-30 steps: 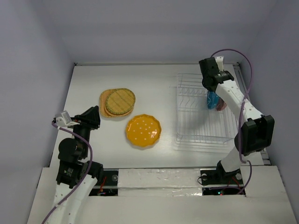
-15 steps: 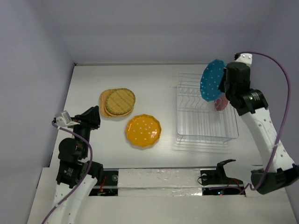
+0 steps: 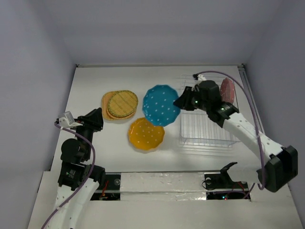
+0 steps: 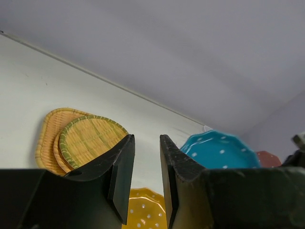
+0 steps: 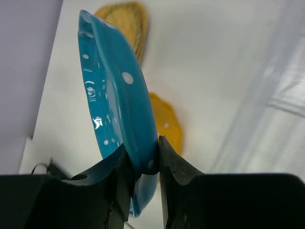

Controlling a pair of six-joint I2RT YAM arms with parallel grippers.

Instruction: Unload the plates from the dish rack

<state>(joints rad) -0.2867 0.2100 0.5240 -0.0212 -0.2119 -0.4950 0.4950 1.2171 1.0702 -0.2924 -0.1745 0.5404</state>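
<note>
Right gripper (image 5: 142, 160) is clamped hard on the rim of the blue plate (image 3: 161, 105), a finger on each face, so the plate hangs tilted off the front of the arm. An edge pinch makes sense, since the rim is the only part a plate in a slot offers. The plate is out of the dish rack (image 3: 207, 131), held above the desk (image 3: 157, 76) just left of it. From above it overlaps the orange dotted plate (image 3: 145, 136); contact can't be judged. Beyond, the round woven plate (image 3: 122, 103) lies stacked on the tan square plate (image 3: 106, 101), so this looks like the drop zone. The pink plate (image 3: 228, 88) stands upright at the rack's far right. Left gripper (image 4: 145, 176) is slightly parted and empty, parked near-left out of the way.
</note>
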